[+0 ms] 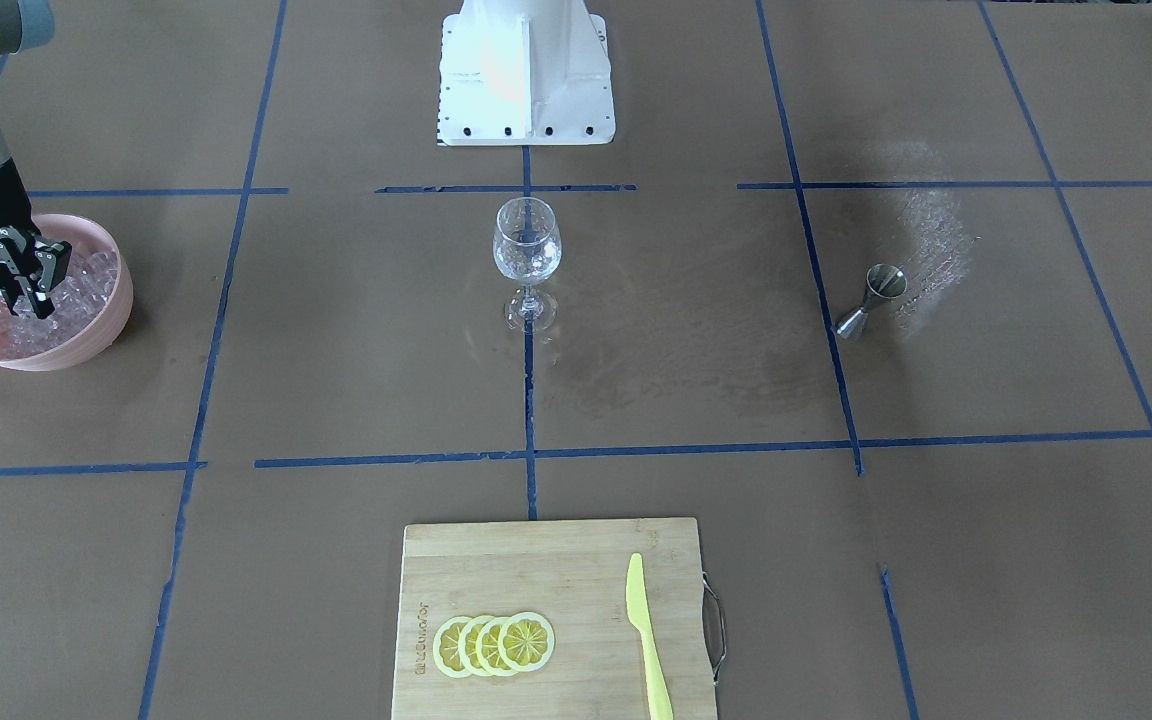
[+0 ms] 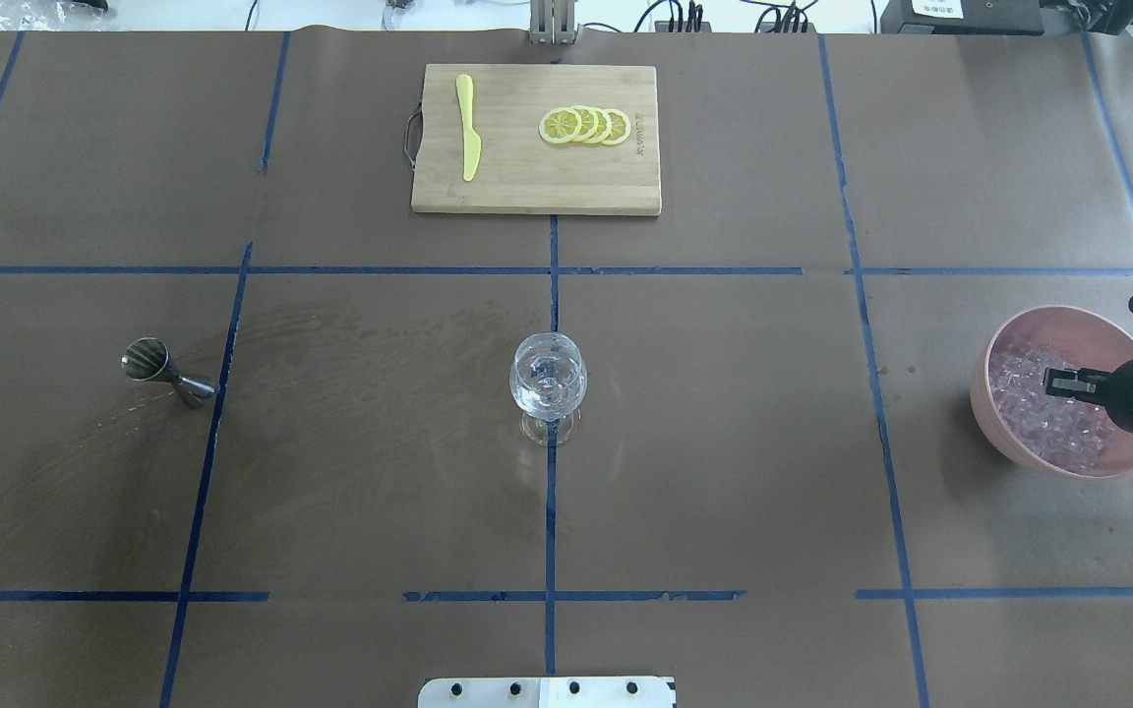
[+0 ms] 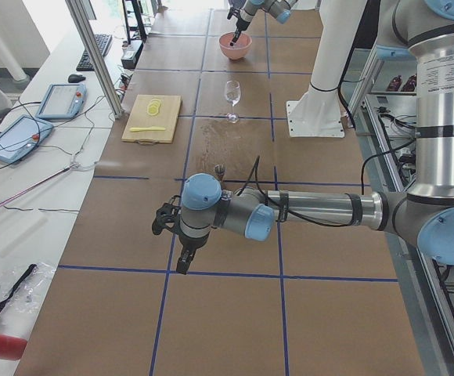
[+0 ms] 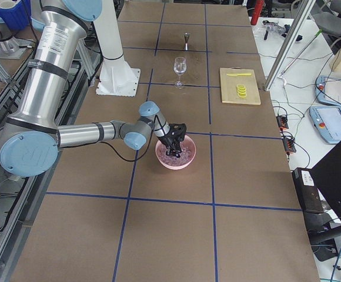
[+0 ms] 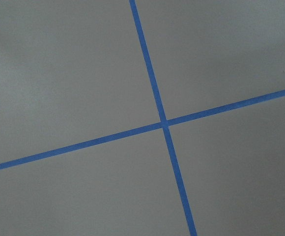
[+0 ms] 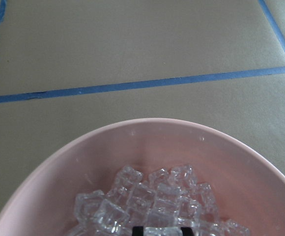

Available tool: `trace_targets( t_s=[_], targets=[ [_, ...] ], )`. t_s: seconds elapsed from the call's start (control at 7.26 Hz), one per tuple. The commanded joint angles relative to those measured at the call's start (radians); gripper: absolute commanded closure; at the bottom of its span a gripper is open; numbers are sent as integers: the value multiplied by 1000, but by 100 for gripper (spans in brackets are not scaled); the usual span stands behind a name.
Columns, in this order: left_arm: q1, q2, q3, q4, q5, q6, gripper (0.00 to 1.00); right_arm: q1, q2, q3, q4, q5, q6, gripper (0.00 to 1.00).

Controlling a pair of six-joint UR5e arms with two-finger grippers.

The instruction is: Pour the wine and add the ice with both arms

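The ice (image 6: pixel 147 196) is a heap of small clear cubes in a pink bowl (image 1: pixel 96 330) at the table's right end, seen also in the overhead view (image 2: pixel 1029 393). My right gripper (image 1: pixel 26 290) reaches down into the bowl. Its black fingertips (image 6: pixel 138 229) stand about one cube apart among the ice, closed on a cube. The clear wine glass (image 1: pixel 526 245) stands upright at the table's middle, far from the bowl. My left gripper (image 3: pixel 181 265) hangs over bare table at the left end. I cannot tell if it is open or shut.
A steel jigger (image 2: pixel 158 369) stands on the left side. A wooden cutting board (image 2: pixel 527 182) at the far edge holds lemon slices (image 2: pixel 586 125) and a yellow knife (image 2: pixel 469 138). The white robot base (image 1: pixel 526 80) stands behind the glass. Blue tape lines cross the brown table.
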Motion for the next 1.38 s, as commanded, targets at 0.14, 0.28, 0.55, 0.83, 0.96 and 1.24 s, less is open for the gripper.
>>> trace_targets(
  t_s=[0.14, 0.28, 0.55, 0.83, 0.96, 1.24],
  targets=[
    [0, 0, -2, -1, 0, 0, 0, 18, 20, 165, -101, 74, -33, 100],
    [-2, 2, -1, -1, 1, -2, 0, 27, 76, 203, -164, 96, -110, 100],
    [-2, 12, -4, 8, 6, 5, 0, 23, 217, 207, -273, 96, -125, 100],
    [2, 8, -16, 133, 0, 137, 0, 14, 416, 207, -494, 96, -123, 100],
    [-2, 6, -50, 275, -2, 193, 0, 5, 499, 207, -565, 96, -113, 100],
    [-3, 21, -102, 358, -113, 207, 0, -46, 686, 207, -732, 90, -64, 100]
  ],
)
